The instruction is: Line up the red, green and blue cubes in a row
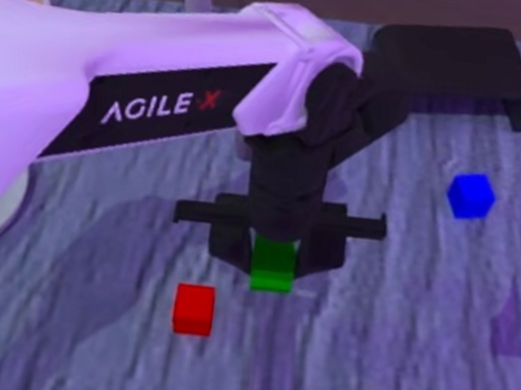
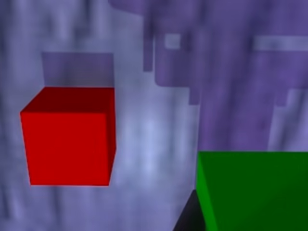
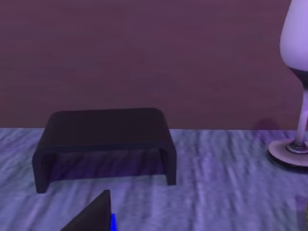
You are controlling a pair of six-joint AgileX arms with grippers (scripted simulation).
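the small bright green cube (image 1: pixel 273 265) is partly hidden in the top view: the left arm's black two-finger gripper (image 1: pixel 275 253) covers its upper part. in the left wrist view the picture's edge cuts that cube (image 2: pixel 255 192) off, beside the small bright red cube (image 2: pixel 67 137). in the right wrist view only a sliver of the small deep blue cube (image 3: pixel 113 222) shows behind a dark finger (image 3: pixel 91 216). a stemmed wine glass (image 3: pixel 299 72) is cropped at the edge.
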